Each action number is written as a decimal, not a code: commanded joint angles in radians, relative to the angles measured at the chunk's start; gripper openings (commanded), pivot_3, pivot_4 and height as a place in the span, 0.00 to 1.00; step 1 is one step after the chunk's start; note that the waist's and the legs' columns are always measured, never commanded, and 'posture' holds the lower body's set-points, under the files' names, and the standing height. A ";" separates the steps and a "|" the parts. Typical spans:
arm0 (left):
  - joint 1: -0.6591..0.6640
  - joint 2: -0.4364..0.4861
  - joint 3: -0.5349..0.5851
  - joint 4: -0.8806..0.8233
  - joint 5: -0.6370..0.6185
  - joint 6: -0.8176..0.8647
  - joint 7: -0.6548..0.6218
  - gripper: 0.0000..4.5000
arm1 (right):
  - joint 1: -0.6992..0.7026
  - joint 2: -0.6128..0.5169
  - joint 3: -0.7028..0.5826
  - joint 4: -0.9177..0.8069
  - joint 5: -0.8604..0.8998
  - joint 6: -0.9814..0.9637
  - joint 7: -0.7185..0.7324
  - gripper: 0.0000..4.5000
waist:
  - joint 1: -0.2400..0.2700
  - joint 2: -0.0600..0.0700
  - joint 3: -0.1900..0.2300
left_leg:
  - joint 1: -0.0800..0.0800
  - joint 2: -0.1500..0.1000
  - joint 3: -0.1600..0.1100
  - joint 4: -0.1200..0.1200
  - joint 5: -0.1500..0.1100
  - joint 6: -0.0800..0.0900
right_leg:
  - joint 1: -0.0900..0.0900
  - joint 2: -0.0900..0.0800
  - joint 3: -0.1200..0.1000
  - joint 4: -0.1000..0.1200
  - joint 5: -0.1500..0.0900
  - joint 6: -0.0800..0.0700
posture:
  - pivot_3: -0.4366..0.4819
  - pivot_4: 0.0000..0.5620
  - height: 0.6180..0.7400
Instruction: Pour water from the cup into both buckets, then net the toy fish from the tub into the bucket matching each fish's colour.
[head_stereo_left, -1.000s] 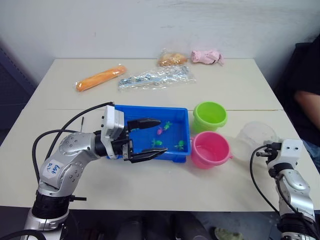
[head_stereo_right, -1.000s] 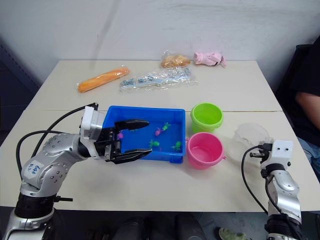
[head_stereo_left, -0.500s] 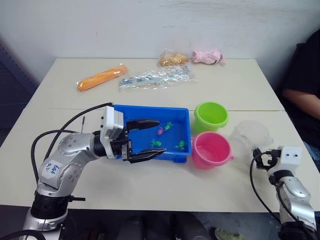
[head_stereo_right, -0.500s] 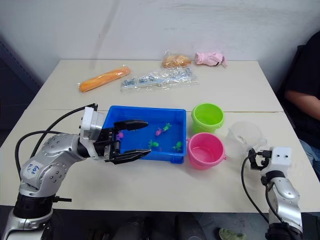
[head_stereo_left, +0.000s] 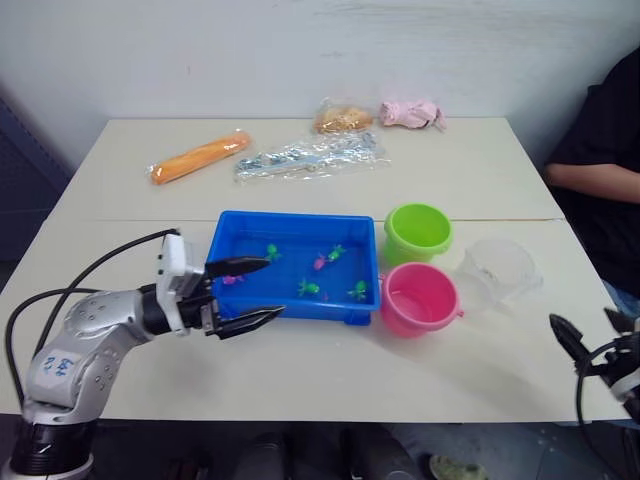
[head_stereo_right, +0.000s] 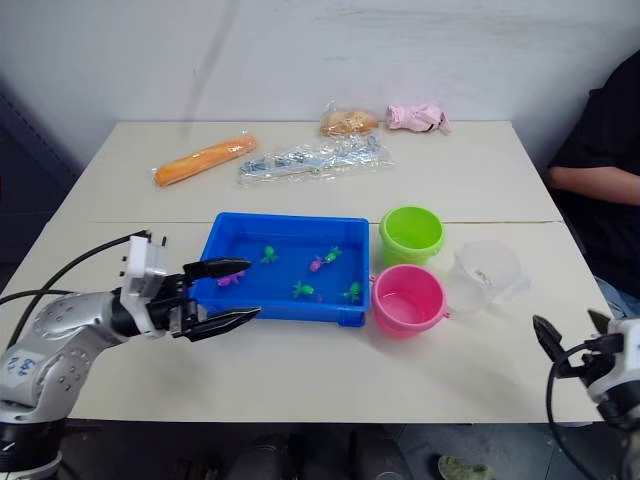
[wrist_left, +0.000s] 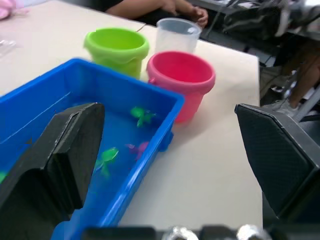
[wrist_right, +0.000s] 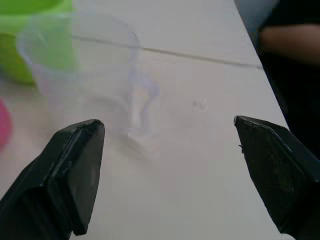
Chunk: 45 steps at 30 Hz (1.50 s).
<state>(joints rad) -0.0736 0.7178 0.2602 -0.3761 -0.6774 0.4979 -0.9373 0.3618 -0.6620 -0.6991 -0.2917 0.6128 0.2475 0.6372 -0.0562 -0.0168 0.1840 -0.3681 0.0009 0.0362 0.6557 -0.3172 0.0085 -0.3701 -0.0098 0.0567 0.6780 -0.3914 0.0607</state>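
The blue tub (head_stereo_left: 296, 217) sits mid-table with several small green and pink toy fish (head_stereo_left: 310, 288) in it. Right of it stand the lime green bucket (head_stereo_left: 418, 232) and, nearer me, the pink bucket (head_stereo_left: 420, 298). The clear cup (head_stereo_left: 497, 268) stands upright on the table just right of both buckets, held by nothing. My left gripper (head_stereo_left: 275, 287) is open at the tub's front left corner, empty. My right gripper (head_stereo_left: 583, 322) is open and empty at the table's near right edge, well short of the cup (wrist_right: 85, 70).
Along the far side lie an orange packet (head_stereo_left: 200, 156), a clear bag of small parts (head_stereo_left: 310, 155), a snack bag (head_stereo_left: 345, 117) and a pink bundle (head_stereo_left: 410, 112). A person in black (head_stereo_left: 600, 150) sits at the table's right edge.
My right gripper has opened, left the cup standing and drawn back to the near right table edge. My left gripper has pulled back leftward from over the tub to its front left corner.
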 joint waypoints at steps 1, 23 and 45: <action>0.046 0.013 0.106 0.013 0.012 -0.032 0.030 1.00 | -0.024 -0.050 -0.048 -0.080 0.111 0.010 0.116 0.98 | 0.003 -0.002 0.001 | 0.000 0.000 0.000 0.000 0.000 0.000 | 0.000 0.000 0.000 0.000 0.000 0.000 | 0.48 0.27 1.00; 0.558 -0.331 0.731 0.182 0.132 -0.271 0.502 1.00 | -0.298 0.045 0.484 -0.004 -0.053 -0.361 0.533 0.98 | 0.025 -0.012 0.000 | 0.001 -0.001 -0.001 -0.003 -0.005 0.007 | 0.007 -0.004 -0.003 -0.017 0.000 0.000 | 0.48 0.27 1.00; -0.248 0.066 0.170 0.519 0.197 0.432 0.741 1.00 | -0.369 0.071 0.545 -0.022 -0.044 -0.356 0.488 0.98 | 0.027 -0.012 0.000 | -0.002 0.000 -0.003 -0.006 0.002 -0.001 | 0.008 -0.012 -0.022 -0.016 0.002 -0.001 | 0.48 0.27 1.00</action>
<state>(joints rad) -0.2793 0.7684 0.4559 0.0829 -0.5084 0.9309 -0.1790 -0.0146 -0.5969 -0.1512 -0.2771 0.5669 -0.0988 1.1346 -0.0292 -0.0289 0.1844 -0.3700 0.0003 0.0335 0.6505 -0.3151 0.0072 -0.3626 -0.0223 0.0339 0.6621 -0.3898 0.0602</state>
